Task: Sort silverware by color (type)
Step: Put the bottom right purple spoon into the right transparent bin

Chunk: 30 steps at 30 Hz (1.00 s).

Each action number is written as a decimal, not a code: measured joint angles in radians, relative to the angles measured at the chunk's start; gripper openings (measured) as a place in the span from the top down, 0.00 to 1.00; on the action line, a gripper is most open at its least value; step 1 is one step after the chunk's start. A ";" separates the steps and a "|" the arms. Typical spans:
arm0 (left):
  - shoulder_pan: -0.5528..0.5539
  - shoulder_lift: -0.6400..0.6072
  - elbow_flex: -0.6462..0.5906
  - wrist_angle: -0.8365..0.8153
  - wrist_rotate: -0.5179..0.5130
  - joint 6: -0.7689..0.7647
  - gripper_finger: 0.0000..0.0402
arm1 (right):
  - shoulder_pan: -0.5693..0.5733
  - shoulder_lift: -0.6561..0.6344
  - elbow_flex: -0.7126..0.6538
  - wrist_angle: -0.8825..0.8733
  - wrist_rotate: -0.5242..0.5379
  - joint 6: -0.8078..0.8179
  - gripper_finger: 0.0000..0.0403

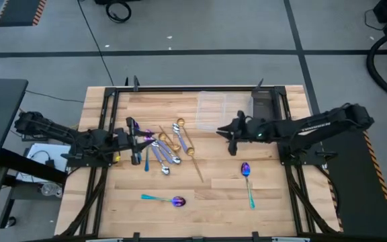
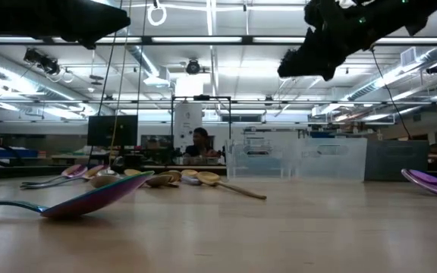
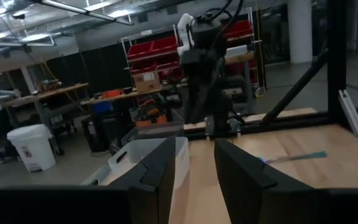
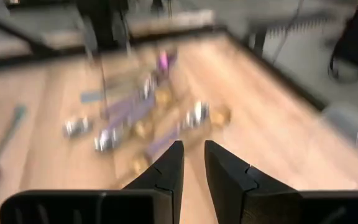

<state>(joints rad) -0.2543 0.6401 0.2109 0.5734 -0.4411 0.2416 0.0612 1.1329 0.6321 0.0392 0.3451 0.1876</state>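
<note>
The silverware lies mostly in one heap point(image 1: 161, 144) left of the table's middle, with silver, gold and purple-blue pieces mixed; it also shows in the right wrist view point(image 4: 142, 118). Two purple-blue spoons with teal handles lie apart flat on the wood, one near the front edge point(image 1: 170, 200) point(image 2: 89, 199) and one to the right point(image 1: 246, 171) point(image 2: 431, 182). My left gripper point(image 1: 136, 140) point(image 3: 194, 177) hovers open over the heap's left end. My right gripper point(image 1: 232, 140) point(image 4: 192, 163) hangs open right of the heap, well above the table, holding nothing.
A clear plastic compartment tray point(image 1: 224, 111) point(image 2: 294, 159) stands at the table's far side, behind my right gripper. A black frame point(image 1: 113, 91) rims the table. Bare wood lies at the near left and far left of the top.
</note>
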 joint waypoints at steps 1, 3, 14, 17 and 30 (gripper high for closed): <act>0.000 0.002 0.001 -0.002 0.001 0.005 0.70 | 0.011 0.019 0.029 -0.069 0.007 0.021 0.81; 0.000 0.002 0.005 -0.016 0.001 0.010 0.70 | 0.030 0.054 0.090 -0.203 0.028 0.066 0.81; 0.055 0.002 0.008 -0.017 -0.002 0.000 0.70 | 0.051 0.201 0.237 -0.652 -0.138 0.316 0.75; 0.066 0.002 0.008 -0.009 -0.003 0.005 0.70 | 0.052 0.209 0.238 -0.763 -0.191 0.445 0.68; 0.125 0.001 0.007 0.005 -0.003 0.033 0.70 | 0.127 0.278 0.235 -1.023 -0.324 0.808 0.56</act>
<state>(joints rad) -0.1295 0.6415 0.2178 0.5785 -0.4438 0.2743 0.1885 1.4111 0.8673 -0.9839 0.0211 0.9954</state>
